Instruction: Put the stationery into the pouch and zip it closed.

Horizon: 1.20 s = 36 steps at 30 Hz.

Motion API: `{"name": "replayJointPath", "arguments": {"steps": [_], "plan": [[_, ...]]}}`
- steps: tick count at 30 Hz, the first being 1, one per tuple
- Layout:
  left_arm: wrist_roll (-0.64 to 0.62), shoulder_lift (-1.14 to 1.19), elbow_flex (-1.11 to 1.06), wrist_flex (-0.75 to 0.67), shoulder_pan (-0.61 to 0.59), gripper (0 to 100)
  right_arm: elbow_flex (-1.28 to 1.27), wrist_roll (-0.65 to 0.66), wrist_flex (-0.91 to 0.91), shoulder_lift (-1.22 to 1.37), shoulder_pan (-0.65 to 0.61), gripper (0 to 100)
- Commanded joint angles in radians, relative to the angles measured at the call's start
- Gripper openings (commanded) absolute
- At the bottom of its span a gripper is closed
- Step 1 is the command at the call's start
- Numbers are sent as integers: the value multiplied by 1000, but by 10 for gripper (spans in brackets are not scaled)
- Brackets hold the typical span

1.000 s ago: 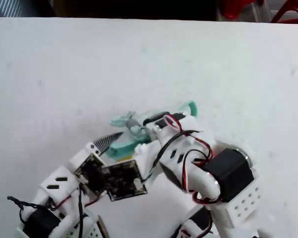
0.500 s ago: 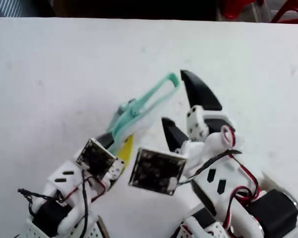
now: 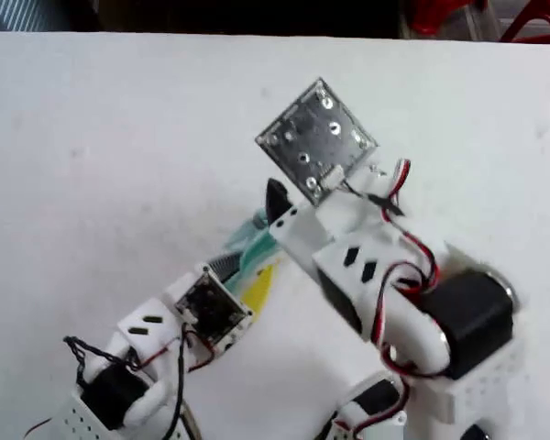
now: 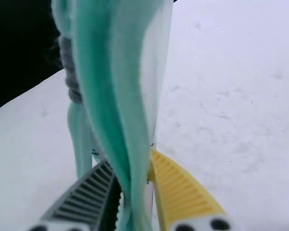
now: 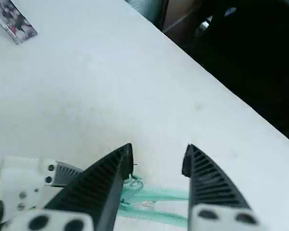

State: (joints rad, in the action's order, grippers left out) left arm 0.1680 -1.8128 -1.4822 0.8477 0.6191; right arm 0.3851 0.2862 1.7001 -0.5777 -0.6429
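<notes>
While my left end effector [image 4: 130, 163] clamps the teal pouch [image 4: 113, 86], my right end effector [image 5: 159, 149] hangs spread above it over the desk [image 5: 77, 82].

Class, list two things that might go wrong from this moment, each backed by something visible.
1. The left gripper holds the pouch by one end only, so it may slip or twist.
2. The right gripper hangs open just above the pouch, near the left one; they might collide.
</notes>
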Motion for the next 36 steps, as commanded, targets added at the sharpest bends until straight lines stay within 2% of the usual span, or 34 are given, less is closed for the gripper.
{"name": "replayJointPath", "arguments": {"steps": [1,4,9,17,24,34,36], "plan": [[35,-12,6,-61,10,22,-3,-46,27,-59,-41,131],[32,-12,9,-69,-36,22,-109,-51,30,-108,-105,159],[31,-12,3,-112,-110,22,-269,-54,28,-148,-111,199],[31,-12,3,-112,-107,22,-269,-54,8,-85,-110,198],[31,-12,3,-106,-107,22,-138,-112,4,-38,-110,198],[31,-12,3,-106,-107,22,-175,-112,-27,-25,-108,197],[31,-12,3,-106,-107,22,-180,-114,-30,-1,-74,197]]}}
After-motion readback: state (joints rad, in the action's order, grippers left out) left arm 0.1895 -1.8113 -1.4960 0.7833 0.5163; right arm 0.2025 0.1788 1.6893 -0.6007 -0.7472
